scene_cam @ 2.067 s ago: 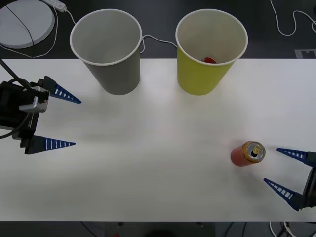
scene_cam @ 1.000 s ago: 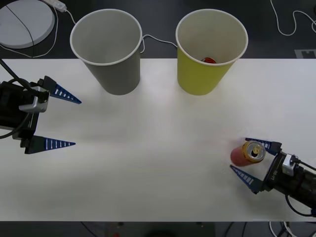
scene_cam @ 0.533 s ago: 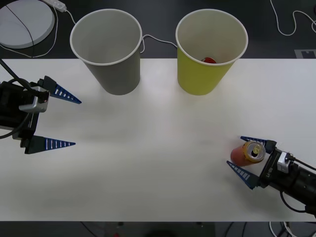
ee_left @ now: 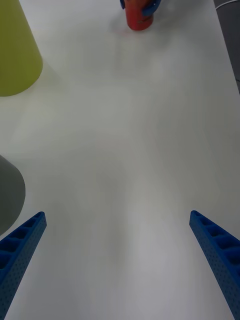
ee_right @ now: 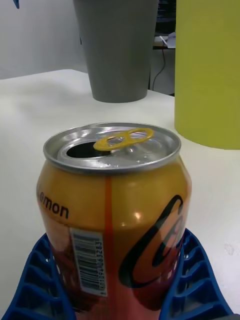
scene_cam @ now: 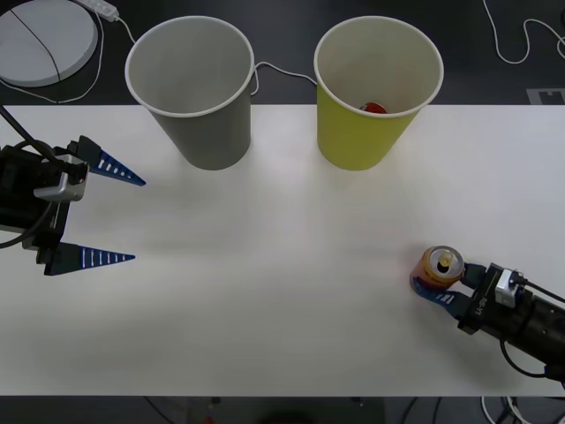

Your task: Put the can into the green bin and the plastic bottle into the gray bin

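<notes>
The orange can (scene_cam: pixel 439 266) stands upright at the table's front right, gold top and pull tab up. My right gripper (scene_cam: pixel 444 284) is shut on it, its blue fingers (ee_right: pixel 195 280) pressed to both sides of the can (ee_right: pixel 112 210) low on its body. The gray bin (scene_cam: pixel 207 132) and the green bin (scene_cam: pixel 366 132) stand side by side at the back, well away from the can. My left gripper (scene_cam: pixel 139 220) waits open at the left edge over bare table, and its wrist view shows the far can (ee_left: pixel 139 15). The plastic bottle is out of view.
A small red round object (scene_cam: pixel 373 108) lies inside the green bin. A white round disc (scene_cam: pixel 44 40) and white cables (scene_cam: pixel 282 71) lie behind the table. The white table (scene_cam: pixel 282 265) stretches wide between the two arms.
My right gripper moved in from the right edge, straddled the can, then shut on it; the can shifted slightly left. The left arm has not moved.
</notes>
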You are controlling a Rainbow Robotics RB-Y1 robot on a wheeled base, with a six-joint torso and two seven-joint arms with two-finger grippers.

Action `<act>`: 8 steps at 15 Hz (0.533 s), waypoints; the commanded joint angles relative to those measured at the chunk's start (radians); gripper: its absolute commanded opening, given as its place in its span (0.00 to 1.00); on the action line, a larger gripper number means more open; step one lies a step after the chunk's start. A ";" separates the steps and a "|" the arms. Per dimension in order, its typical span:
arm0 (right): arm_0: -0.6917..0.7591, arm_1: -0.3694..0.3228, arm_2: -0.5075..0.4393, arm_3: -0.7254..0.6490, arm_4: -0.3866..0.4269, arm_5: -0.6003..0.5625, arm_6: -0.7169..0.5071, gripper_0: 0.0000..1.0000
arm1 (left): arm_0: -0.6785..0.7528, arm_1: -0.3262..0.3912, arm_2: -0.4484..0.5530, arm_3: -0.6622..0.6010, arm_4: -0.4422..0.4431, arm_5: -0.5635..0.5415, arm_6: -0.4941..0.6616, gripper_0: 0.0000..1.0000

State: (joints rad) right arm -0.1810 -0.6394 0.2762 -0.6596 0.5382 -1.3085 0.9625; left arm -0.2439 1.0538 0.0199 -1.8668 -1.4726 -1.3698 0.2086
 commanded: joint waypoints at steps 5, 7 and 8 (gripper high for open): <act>0.008 -0.060 -0.040 -0.109 0.086 0.000 -0.105 0.00 | 0.000 0.000 0.000 0.000 0.000 0.000 0.000 1.00; 0.038 -0.091 -0.118 -0.213 0.203 0.000 -0.206 0.00 | 0.000 0.000 0.000 0.000 0.000 0.000 0.000 1.00; 0.054 -0.106 -0.158 -0.267 0.255 0.000 -0.257 0.00 | 0.000 0.000 0.000 0.000 0.000 0.000 0.000 1.00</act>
State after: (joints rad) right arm -0.1395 -0.7330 0.1490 -0.8848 0.7518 -1.3086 0.7465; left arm -0.2439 1.0538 0.0199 -1.8668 -1.4726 -1.3698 0.2086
